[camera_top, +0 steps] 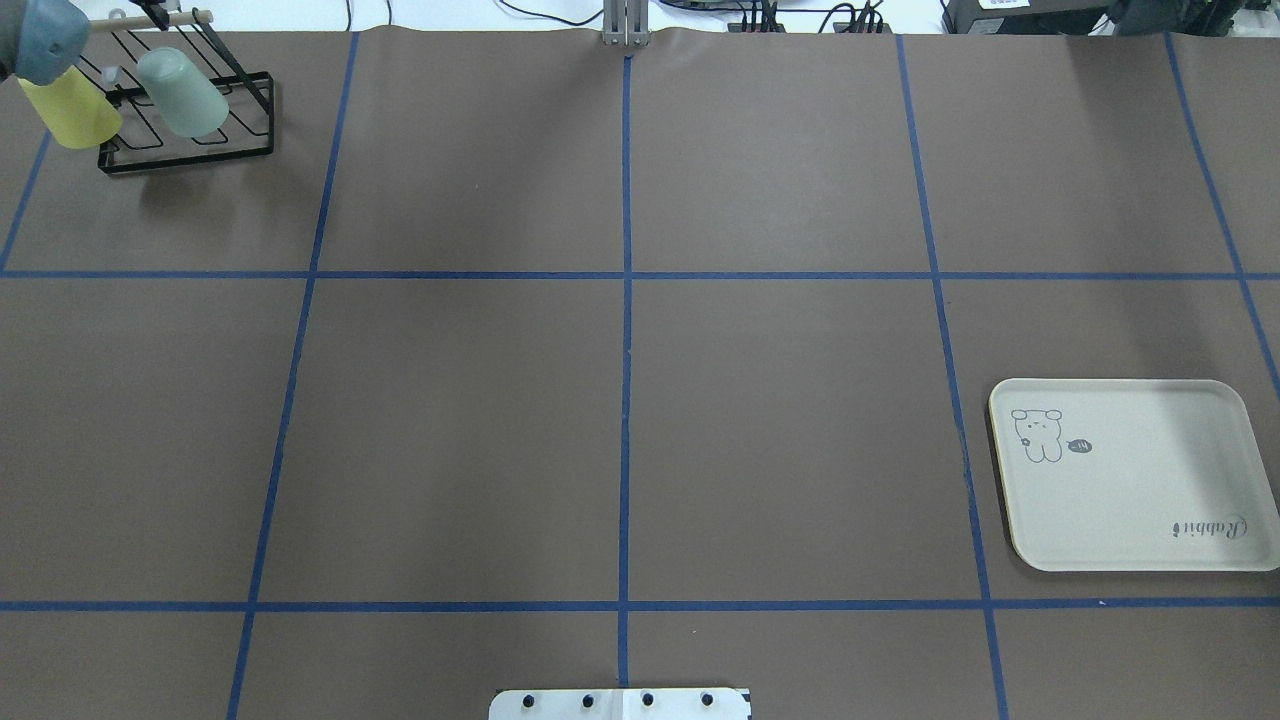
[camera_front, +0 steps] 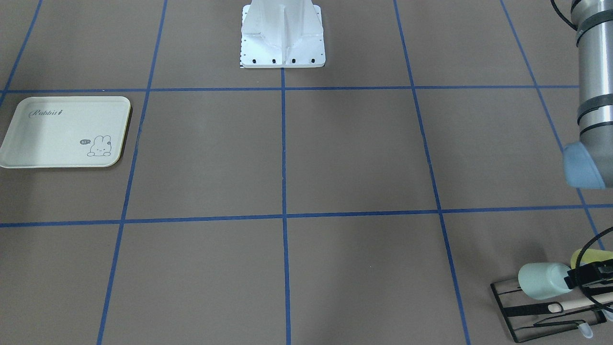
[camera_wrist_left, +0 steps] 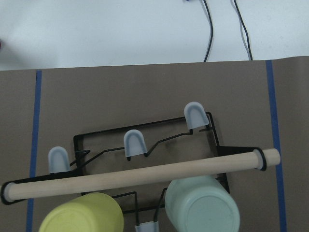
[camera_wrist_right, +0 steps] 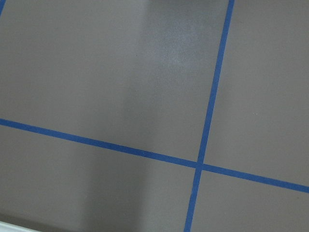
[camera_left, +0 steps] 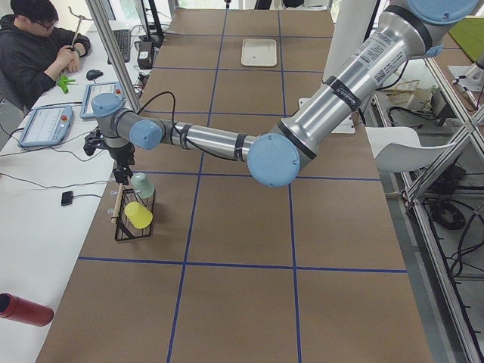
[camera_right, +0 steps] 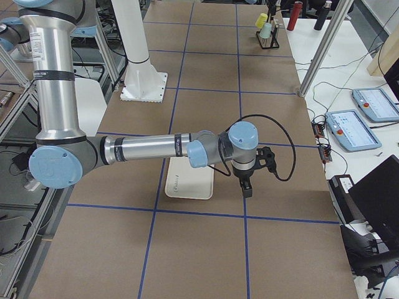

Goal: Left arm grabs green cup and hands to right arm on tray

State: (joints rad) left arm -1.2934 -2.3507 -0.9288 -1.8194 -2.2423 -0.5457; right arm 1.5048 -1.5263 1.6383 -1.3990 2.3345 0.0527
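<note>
At the table's (camera_top: 780, 430) far corner on the robot's left, the green cup (camera_front: 541, 281) sits tipped on the rack (camera_top: 190, 163), just beside the yellow cup (camera_top: 70, 112), with the rack's wooden rod (camera_wrist_left: 140, 175) running past both. The left gripper (camera_front: 586, 277) is right at the green cup. From the front its black body seems to meet the cup's closed end, but the frame edge cuts it off. I cannot tell how far the fingers are spread, but they do not have the cup yet. The left wrist camera looks straight down on the rack and shows no fingers, only the cup's base low in its frame. The step in hand looks like the approach and grab, and the cup does not appear to have left the rack. Next, the fingers have to settle around the cup's wall and close. The cup then has to be drawn off along the line of its peg, since a straight-up pull could drag the light rack along or knock the yellow cup. The smooth, tapered plastic may also slip in a loose pinch. The tray (camera_top: 1130, 480) lies well apart, on the robot's right side of the table, with nothing on it. The right gripper (camera_right: 247, 185) hangs pointing down just beside the tray. It shows only in the side view, so I cannot tell whether it is spread or closed. Its wrist camera shows only bare table, blue tape lines and a bit of the tray's edge, so I judge it carries nothing. The handover itself is not yet begun.
</note>
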